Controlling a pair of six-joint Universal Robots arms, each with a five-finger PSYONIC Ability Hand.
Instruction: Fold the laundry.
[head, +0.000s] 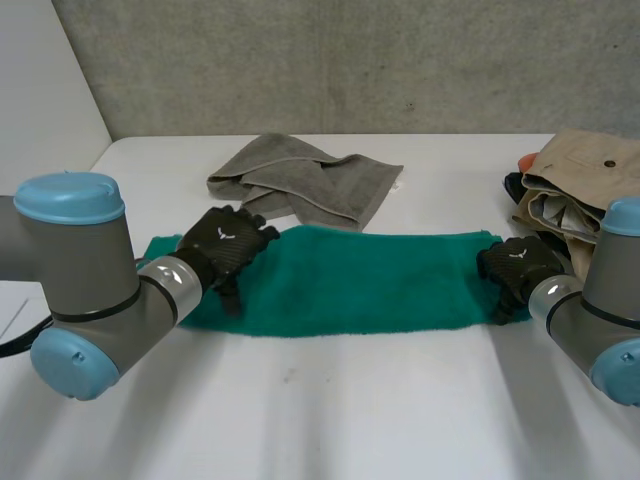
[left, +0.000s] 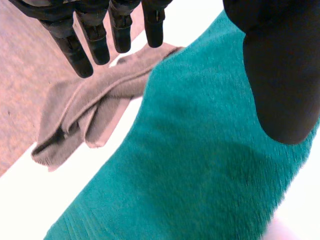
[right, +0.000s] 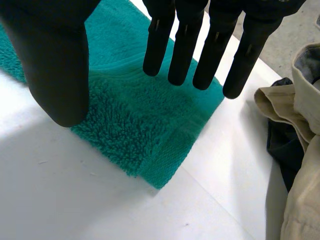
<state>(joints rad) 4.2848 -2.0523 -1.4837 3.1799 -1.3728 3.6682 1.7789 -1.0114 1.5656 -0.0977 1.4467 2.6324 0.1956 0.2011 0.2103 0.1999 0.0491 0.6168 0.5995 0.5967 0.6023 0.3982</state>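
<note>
Green towel (head: 370, 280) flat on worktop (head: 350, 410); left hand (head: 226, 245) at 1 end, right hand (head: 515, 268) at other, both wide, holding nothing.

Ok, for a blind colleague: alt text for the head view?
A green towel lies flat on the table, the open left hand over its left end, the open right hand over its right end. A crumpled grey towel lies behind.
</note>
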